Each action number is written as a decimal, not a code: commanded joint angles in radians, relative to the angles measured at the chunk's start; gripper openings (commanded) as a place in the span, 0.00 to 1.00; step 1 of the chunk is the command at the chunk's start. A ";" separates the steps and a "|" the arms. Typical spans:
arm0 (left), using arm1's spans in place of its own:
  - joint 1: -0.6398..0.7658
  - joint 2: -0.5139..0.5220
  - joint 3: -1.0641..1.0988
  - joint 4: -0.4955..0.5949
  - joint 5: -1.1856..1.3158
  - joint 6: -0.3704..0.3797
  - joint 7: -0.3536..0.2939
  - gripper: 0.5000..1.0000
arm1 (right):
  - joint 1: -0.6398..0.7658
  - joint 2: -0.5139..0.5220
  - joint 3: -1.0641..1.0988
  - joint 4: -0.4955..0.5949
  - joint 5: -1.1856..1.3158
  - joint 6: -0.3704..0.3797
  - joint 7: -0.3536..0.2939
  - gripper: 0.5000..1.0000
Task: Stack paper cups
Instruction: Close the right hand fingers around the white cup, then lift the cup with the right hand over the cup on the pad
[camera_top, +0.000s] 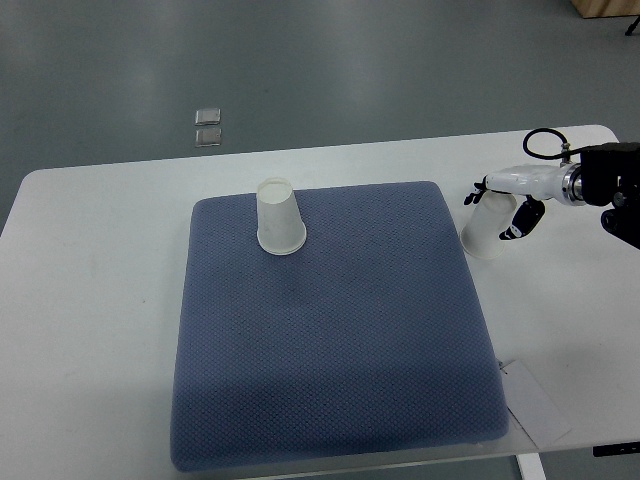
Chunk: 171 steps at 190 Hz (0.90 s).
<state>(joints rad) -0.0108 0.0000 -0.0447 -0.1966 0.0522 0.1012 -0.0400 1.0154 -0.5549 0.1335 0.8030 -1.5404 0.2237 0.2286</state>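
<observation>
1. Right, the big white table (90, 300) carries one blue mat (330, 330).
2. Two paper cups, nothing stacked yet: one cup (279, 216) sits upside down on the mat's far left.
3. The second cup (486, 228) is off the mat's right edge, the right hand (508, 205) wrapped around it.
4. Stacking's all still ahead, I reckon.

White table (90, 300) on grey-green floor (350, 60), blue mat (330, 340) on top

The right hand (505, 205) has a glossy white shell with black fingers (524, 220). Behind it sit a silver wrist ring (571, 184), a boxy black forearm (615, 185) and a looping black cable (543, 140).
</observation>
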 joint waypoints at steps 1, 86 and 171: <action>0.000 0.000 0.000 0.000 0.000 0.000 0.000 1.00 | 0.000 0.013 0.000 -0.025 -0.009 -0.009 0.002 0.60; 0.000 0.000 0.000 -0.001 0.000 0.000 0.000 1.00 | -0.001 0.021 -0.003 -0.042 -0.027 -0.015 0.000 0.55; 0.000 0.000 0.000 0.000 0.000 0.000 0.000 1.00 | 0.009 0.010 0.003 -0.048 -0.037 -0.017 0.003 0.19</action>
<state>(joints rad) -0.0107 0.0000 -0.0447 -0.1968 0.0521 0.1012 -0.0399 1.0151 -0.5350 0.1306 0.7534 -1.5785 0.2079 0.2286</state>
